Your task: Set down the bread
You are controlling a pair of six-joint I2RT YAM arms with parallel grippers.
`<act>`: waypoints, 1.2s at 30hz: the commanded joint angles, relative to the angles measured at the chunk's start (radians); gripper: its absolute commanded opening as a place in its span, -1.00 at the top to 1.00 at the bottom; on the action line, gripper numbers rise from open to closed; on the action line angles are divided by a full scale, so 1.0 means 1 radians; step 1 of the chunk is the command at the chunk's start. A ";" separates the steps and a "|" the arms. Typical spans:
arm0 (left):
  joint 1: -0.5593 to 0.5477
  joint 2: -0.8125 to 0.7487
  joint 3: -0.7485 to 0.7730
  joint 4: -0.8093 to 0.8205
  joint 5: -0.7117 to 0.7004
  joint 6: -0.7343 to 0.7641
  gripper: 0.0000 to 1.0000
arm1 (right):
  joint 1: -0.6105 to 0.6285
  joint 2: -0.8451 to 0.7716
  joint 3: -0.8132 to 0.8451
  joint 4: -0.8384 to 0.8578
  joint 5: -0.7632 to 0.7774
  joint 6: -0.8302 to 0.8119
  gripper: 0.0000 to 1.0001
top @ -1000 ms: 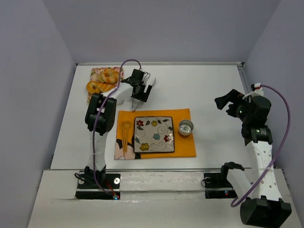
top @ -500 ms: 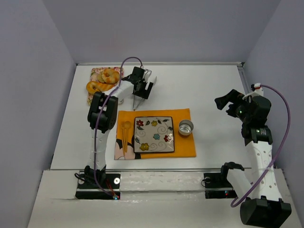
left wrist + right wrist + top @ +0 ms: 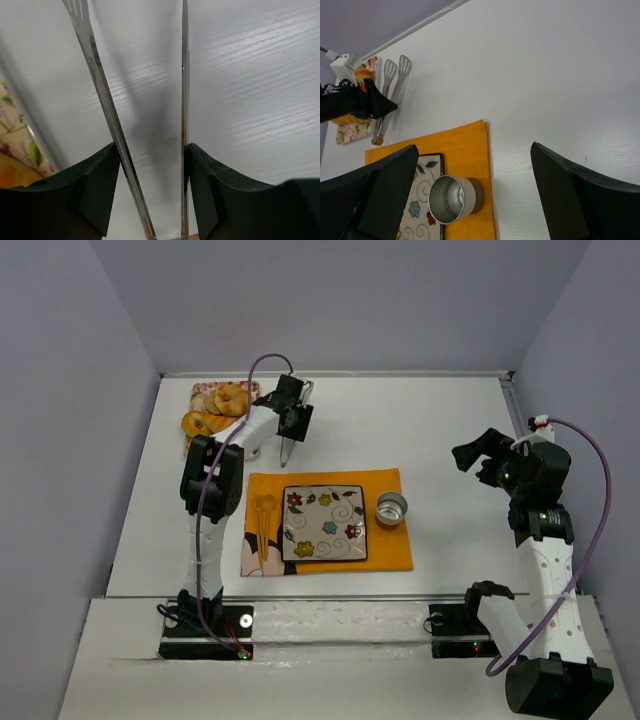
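Observation:
The bread [image 3: 222, 408], several golden rolls, lies on a floral tray [image 3: 206, 390] at the table's far left. It also shows small in the right wrist view as bread [image 3: 362, 75]. My left gripper [image 3: 291, 418] is just right of it, shut on metal tongs [image 3: 288, 447]. In the left wrist view the gripper [image 3: 150, 150] presses both tongs arms [image 3: 102, 85], which still stand apart. My right gripper [image 3: 472, 454] hangs open at the right, holding nothing, and the gripper [image 3: 474, 146] is above bare table, right of the mat.
An orange placemat [image 3: 385, 545] lies in the middle with a flowered square plate [image 3: 288, 550], a steel cup [image 3: 391, 508] and a yellow utensil [image 3: 264, 515]. Walls close in the table on three sides.
My left gripper has narrowed from wide open onto the tongs' two arms and shifted slightly. The right arm has not moved.

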 commanded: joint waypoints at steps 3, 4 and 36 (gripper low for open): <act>0.003 -0.303 -0.007 -0.008 -0.057 -0.147 -0.31 | 0.008 -0.030 0.025 0.006 0.018 0.014 -1.00; 0.003 -0.330 -0.021 -0.010 -0.062 -0.162 -0.31 | 0.008 -0.030 0.023 0.005 0.019 0.014 -1.00; 0.210 -1.013 -0.639 -0.183 -0.057 -0.595 -0.36 | 0.008 -0.013 0.005 0.011 0.002 0.034 -1.00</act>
